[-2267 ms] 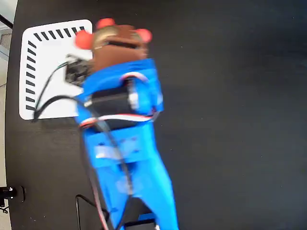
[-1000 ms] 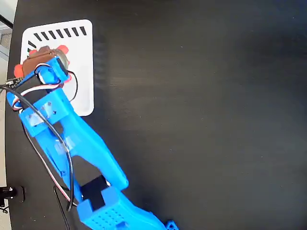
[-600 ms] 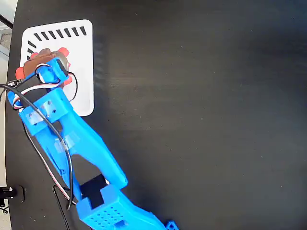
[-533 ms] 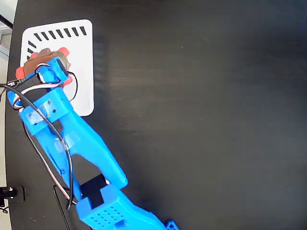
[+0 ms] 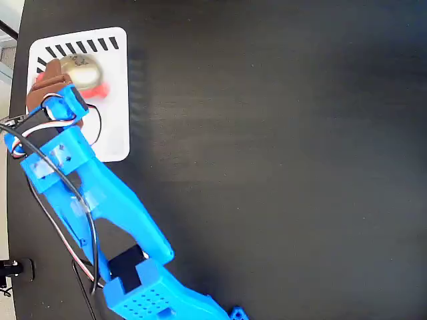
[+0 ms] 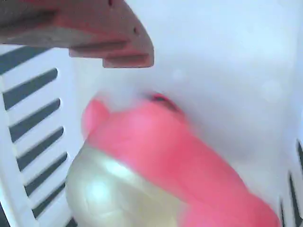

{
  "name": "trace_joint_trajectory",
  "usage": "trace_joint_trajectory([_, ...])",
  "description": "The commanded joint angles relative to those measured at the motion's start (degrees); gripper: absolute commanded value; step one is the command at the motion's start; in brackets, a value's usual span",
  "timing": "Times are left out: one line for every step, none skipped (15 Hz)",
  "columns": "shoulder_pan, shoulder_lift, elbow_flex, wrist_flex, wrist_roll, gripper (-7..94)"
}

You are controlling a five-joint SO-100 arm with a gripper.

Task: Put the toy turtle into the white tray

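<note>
A flat white rectangular plastic tray with rounded corners (image 5: 113, 100) lies at the far left corner of a black desk (image 5: 280, 160) as the fixed view shows it. Dark slanted slots run along its top edge. Inside the tray, near that slotted edge, tumbles a small toy turtle with a red body and a shiny gold-grey domed shell (image 5: 79, 69); one stubby red leg pokes out to the right of the shell. A small dark mark sits on the shell, too small to read.

A bright blue plastic robot arm (image 5: 100, 200) stretches from the near edge of the desk up to the tray's left side. Its pincer (image 5: 48, 81) hangs just beside the turtle; whether it is open or closed cannot be told.

In the wrist view the turtle (image 6: 156, 175) fills the lower frame, blurred, on the tray (image 6: 227, 61), with one reddish-brown finger (image 6: 85, 33) above it.
</note>
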Motion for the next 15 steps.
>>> trace_joint_trajectory([-1.05,3.25,-2.02,1.05,0.88,59])
trace_joint_trajectory([-1.05,4.31,-2.11,1.49,0.88,59])
trace_joint_trajectory([-1.05,5.71,-2.20,2.11,0.79,59])
trace_joint_trajectory([-0.88,7.29,-2.99,3.69,0.44,59])
trace_joint_trajectory([-0.53,9.49,-3.52,5.19,0.00,57])
trace_joint_trajectory([-0.26,12.39,-3.60,6.50,-0.35,57])
trace_joint_trajectory([0.18,16.26,-2.72,7.29,-0.53,57])
trace_joint_trajectory([0.70,20.57,-1.14,7.65,-1.05,53])
trace_joint_trajectory([1.49,24.79,-0.26,8.00,-1.49,45])
trace_joint_trajectory([2.72,29.00,0.70,8.00,-1.49,31])
trace_joint_trajectory([3.96,33.22,1.85,8.00,-2.02,19])
trace_joint_trajectory([5.19,37.44,3.25,7.73,-3.08,9])
trace_joint_trajectory([7.38,41.57,4.57,7.65,-4.31,0])
trace_joint_trajectory([10.11,46.23,7.21,7.03,-5.27,0])
trace_joint_trajectory([12.74,51.94,11.51,5.80,-5.98,0])
